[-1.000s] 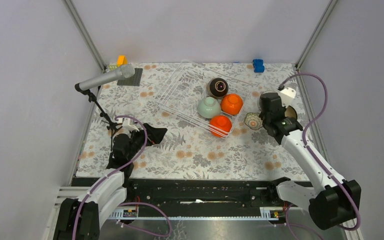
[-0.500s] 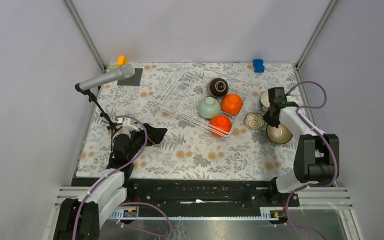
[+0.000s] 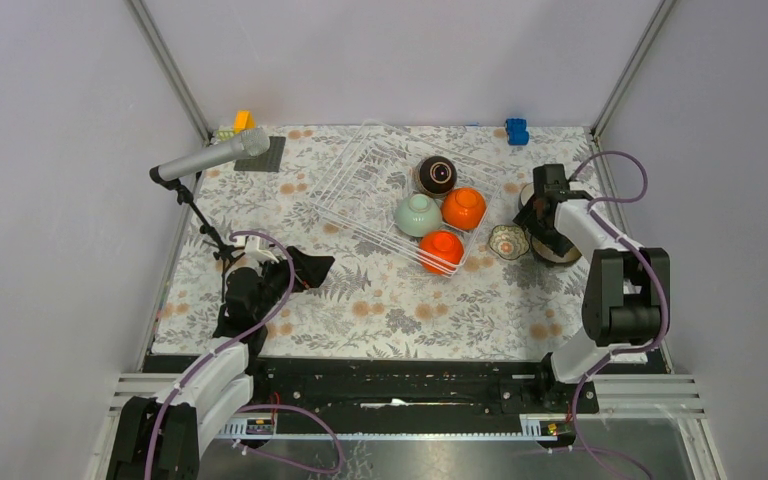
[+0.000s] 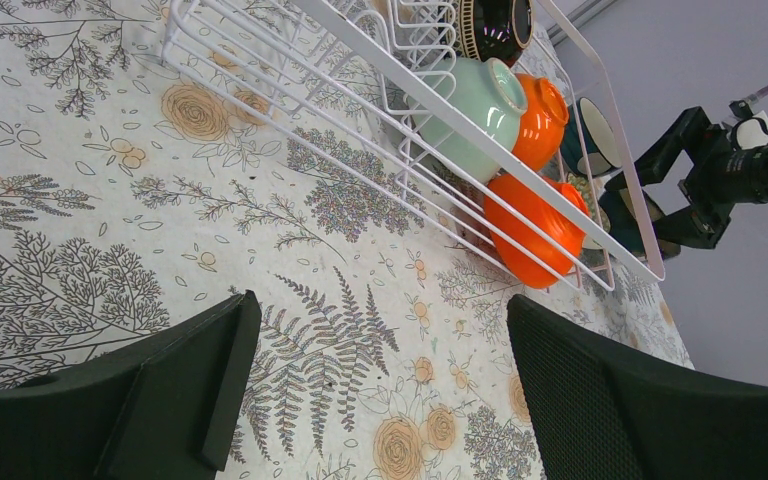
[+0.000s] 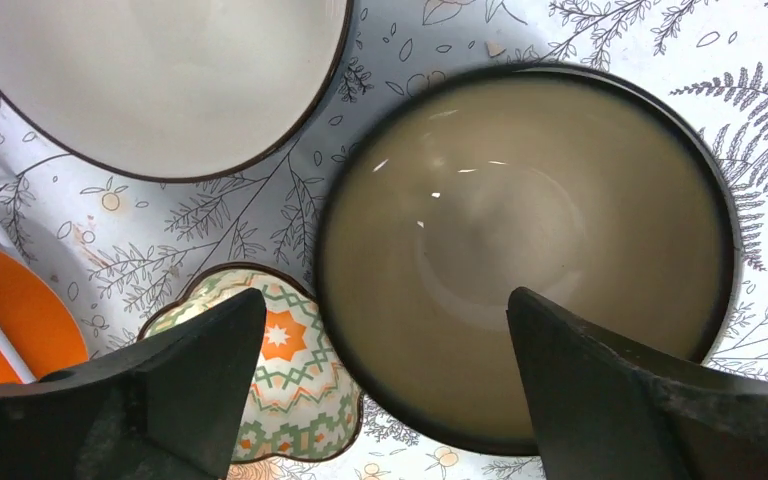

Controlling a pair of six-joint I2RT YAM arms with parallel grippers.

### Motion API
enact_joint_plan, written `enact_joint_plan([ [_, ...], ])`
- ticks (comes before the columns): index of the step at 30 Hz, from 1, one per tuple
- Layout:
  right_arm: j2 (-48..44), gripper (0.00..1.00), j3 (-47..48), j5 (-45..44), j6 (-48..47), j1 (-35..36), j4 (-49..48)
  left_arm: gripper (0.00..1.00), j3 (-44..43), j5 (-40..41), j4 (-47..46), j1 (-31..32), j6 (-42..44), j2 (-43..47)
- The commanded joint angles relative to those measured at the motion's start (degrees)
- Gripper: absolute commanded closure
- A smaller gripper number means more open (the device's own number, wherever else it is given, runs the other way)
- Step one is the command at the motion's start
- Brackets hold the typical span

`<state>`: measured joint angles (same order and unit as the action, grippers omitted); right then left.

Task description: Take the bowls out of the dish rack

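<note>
glossy, smooth glazed ceramic on olive bowl (image 5: 520, 250) and orange bowls (image 4: 535, 225); thin, smooth white-coated wire for dish rack (image 4: 400, 75); matt floral-printed tablecloth (image 4: 110, 200).

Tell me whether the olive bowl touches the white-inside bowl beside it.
Apart. The right wrist view shows a strip of floral tablecloth between the olive bowl and the white-inside bowl.

Note for you: the left arm (image 3: 218, 365) and right arm (image 3: 588, 222) match, with white links, black joints and looping purple cables (image 3: 612, 153). The left wrist fingers (image 4: 650, 410) are matte black, one face finely meshed.
</note>
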<state>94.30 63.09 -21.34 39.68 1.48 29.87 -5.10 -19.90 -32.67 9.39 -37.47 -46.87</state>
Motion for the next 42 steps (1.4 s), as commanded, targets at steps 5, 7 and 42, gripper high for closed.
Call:
enact_joint_plan([
  [5, -9.3, 0.0, -1.9, -1.5, -3.6, -0.2, -3.2, 0.01, 0.1, -0.4, -2.2, 0.0, 0.0, 1.2],
  [7, -12.8, 0.0, -2.0, 0.7, -6.0, -0.2, -4.1, 0.01, 0.1, -0.6, -2.3, 0.1, -0.1, 1.2],
  [42, -4.4, 0.1, 4.8, 19.0, -25.5, 28.3, -5.9, 0.01, 0.0, -2.2, -4.1, 0.0, -0.3, -0.3],
])
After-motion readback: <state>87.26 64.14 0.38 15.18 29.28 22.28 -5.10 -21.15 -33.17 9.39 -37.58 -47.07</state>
